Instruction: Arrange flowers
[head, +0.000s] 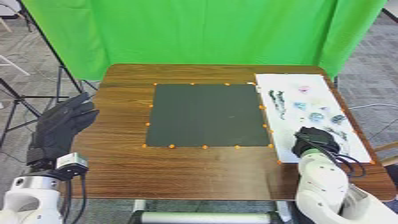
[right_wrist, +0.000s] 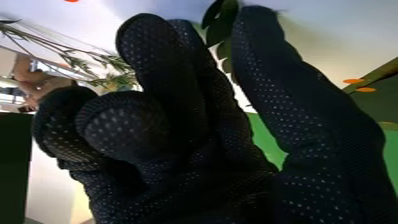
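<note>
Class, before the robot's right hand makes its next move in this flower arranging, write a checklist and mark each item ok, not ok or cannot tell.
1. Right hand at the white board: ok.
2. Blue flower and pink flower on that board: ok.
3. Those flowers arranged on the dark mat: not ok.
4. Left hand away from the flowers: ok, off to the left of the mat.
5. Right hand's fingers touching the dark leaves: cannot tell.
</note>
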